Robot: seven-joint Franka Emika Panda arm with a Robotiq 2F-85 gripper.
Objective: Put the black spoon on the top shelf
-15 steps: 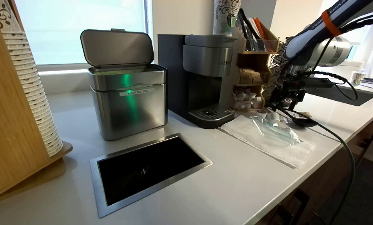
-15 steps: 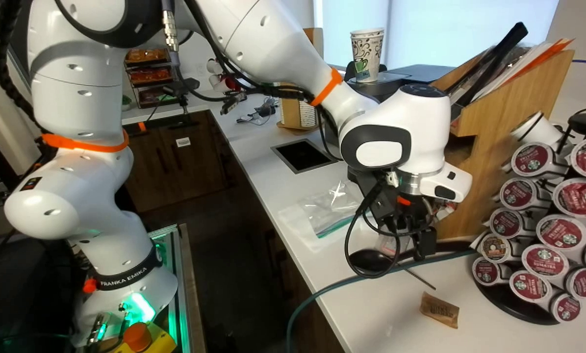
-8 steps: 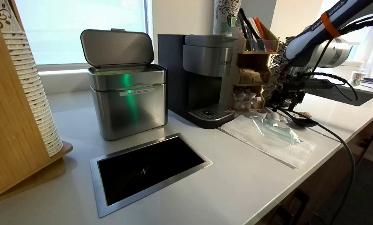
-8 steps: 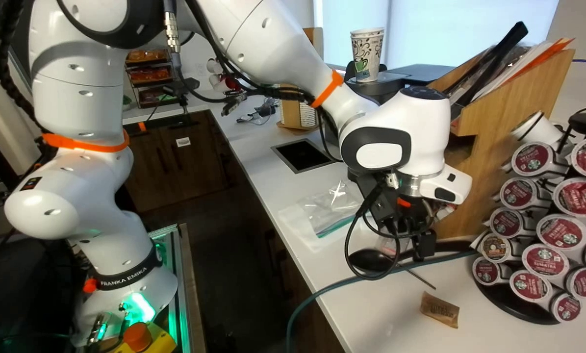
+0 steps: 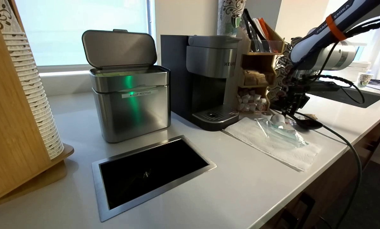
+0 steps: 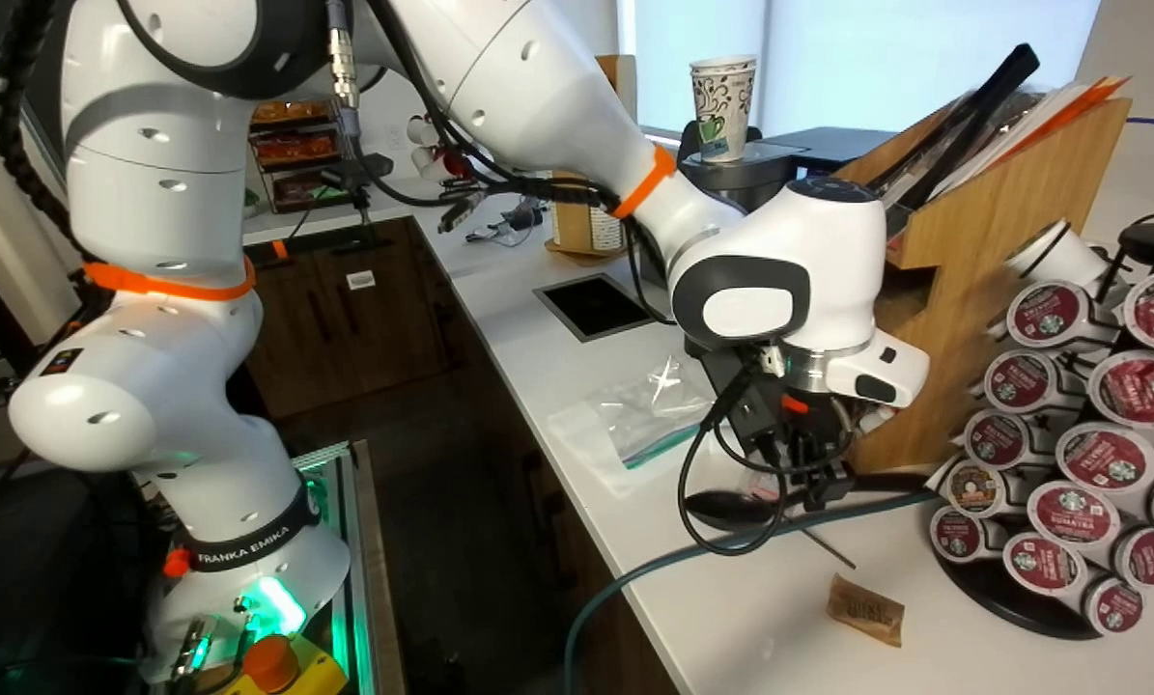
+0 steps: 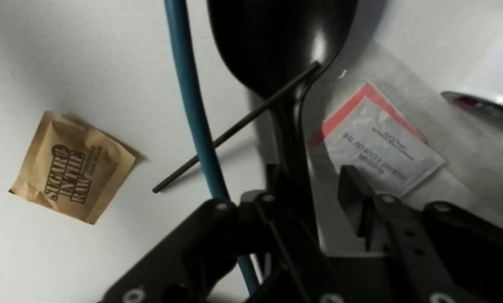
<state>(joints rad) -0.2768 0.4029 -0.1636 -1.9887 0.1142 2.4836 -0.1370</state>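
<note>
The black spoon [image 7: 276,46] lies on the counter in the wrist view, its bowl ahead of the fingers and its handle running back between them. My gripper [image 7: 310,181] stands part open around that handle. The handle is close against one finger; a clear gap separates it from the other finger [image 7: 354,198]. Whether the near finger touches is too dark to tell. In both exterior views the spoon's bowl [image 6: 728,510] shows beside the gripper [image 5: 287,114]. The top shelf [image 5: 267,47], the upper tier of the wooden rack, holds packets and black utensils.
A thin brown stick [image 7: 238,126] lies across the spoon's neck, and a teal cable [image 7: 192,92] runs alongside. Around it lie a sugar packet [image 7: 72,166], a white sachet [image 7: 377,143] and a plastic bag [image 6: 659,405]. A pod carousel [image 6: 1069,512] stands beside the rack.
The gripper's fingers have drawn closer together around the spoon's handle, and the hand has dropped slightly. The spoon has shifted only a little.
</note>
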